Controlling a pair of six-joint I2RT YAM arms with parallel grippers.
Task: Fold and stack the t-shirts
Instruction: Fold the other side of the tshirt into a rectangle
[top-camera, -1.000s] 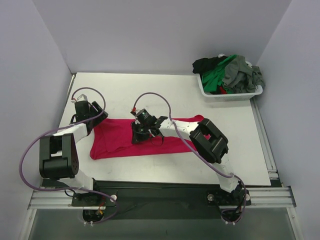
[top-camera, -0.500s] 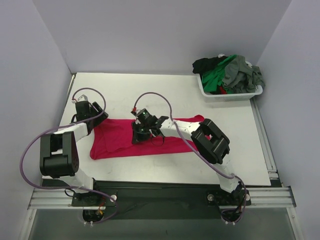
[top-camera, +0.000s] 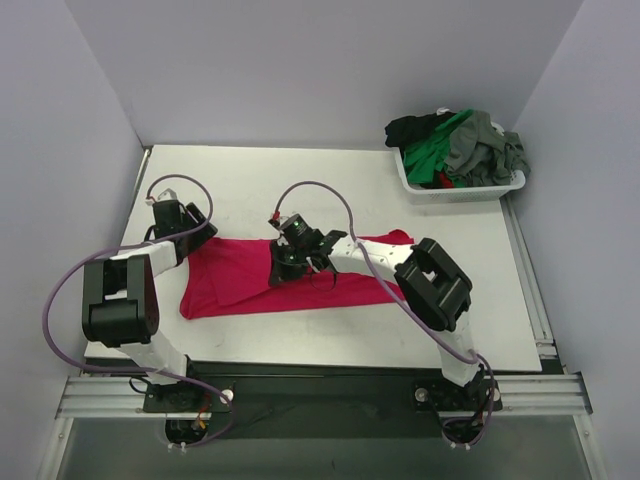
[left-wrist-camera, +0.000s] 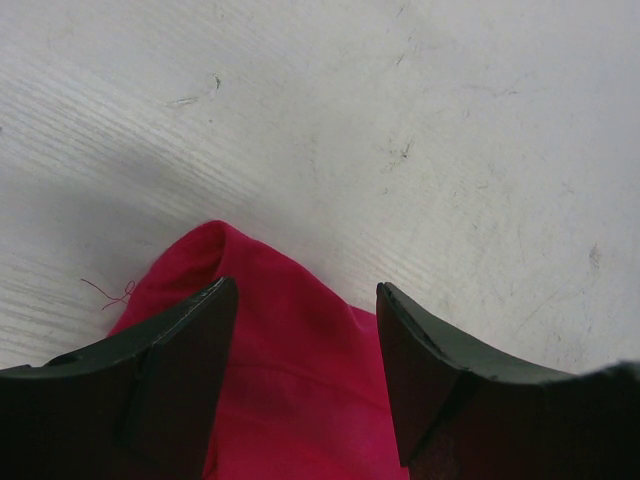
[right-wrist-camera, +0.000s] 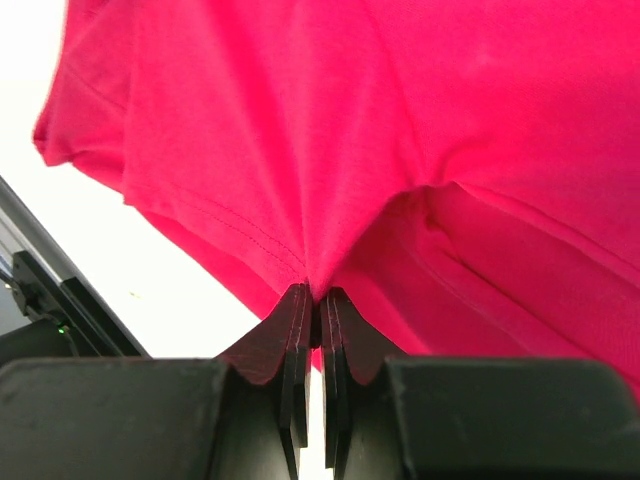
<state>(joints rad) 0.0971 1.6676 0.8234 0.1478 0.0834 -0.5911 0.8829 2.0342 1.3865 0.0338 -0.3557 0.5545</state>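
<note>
The crimson-red t-shirt lies spread across the middle of the white table. My right gripper is shut on a pinched fold of the red shirt, and cloth bunches at the fingertips. My left gripper is open at the shirt's far left corner, one jaw on each side of the cloth with a gap between them. Green, grey and black t-shirts are heaped in the basket at the back right.
A white plastic basket stands at the table's back right corner. Grey walls close in the back and both sides. A dark rail runs along the near edge with both arm bases.
My right gripper has shifted a little right and away with the pinched cloth. My left gripper has barely moved at the shirt's left corner.
</note>
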